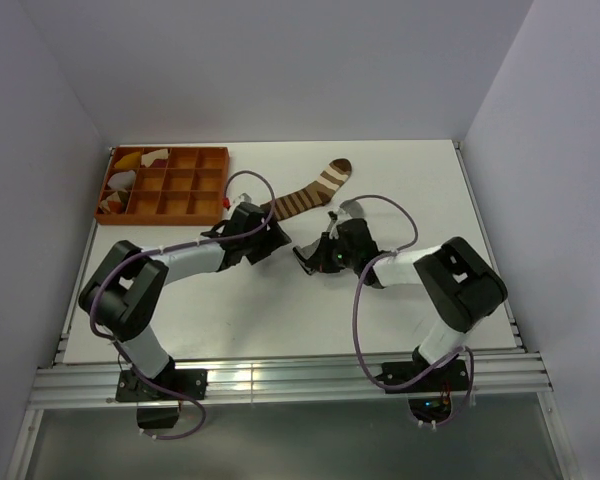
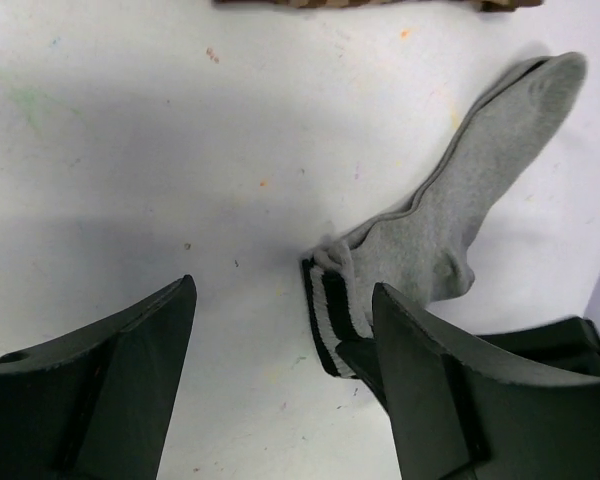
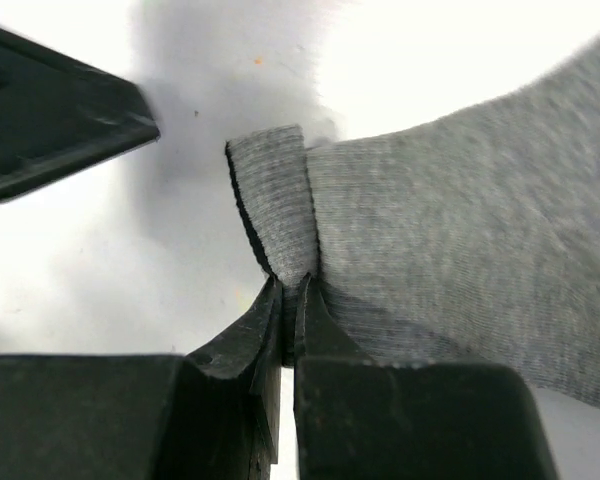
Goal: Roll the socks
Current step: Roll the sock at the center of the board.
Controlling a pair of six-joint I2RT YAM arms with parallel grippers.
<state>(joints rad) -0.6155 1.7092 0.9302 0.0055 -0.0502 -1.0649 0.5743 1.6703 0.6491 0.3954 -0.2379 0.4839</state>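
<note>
The grey sock (image 2: 460, 220) lay on the table (image 1: 260, 310), its cuff fold pinched shut in the right gripper (image 3: 288, 285); the left gripper (image 2: 283, 290) stood wide beside it. The fold was best held tight while rolled toeward. The pinch was shown plainly only at the right wrist, the brown striped sock (image 1: 305, 195) whole only from above.

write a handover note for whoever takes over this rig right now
Grippers: the left gripper is open and empty, over bare table beside the cuff of the grey sock. The right gripper is shut on a fold of that sock at the cuff end.
The brown sock lies stretched out beyond the arms.
Done: cuff pinched, nothing rolled yet.
Left: roll both socks.
</note>
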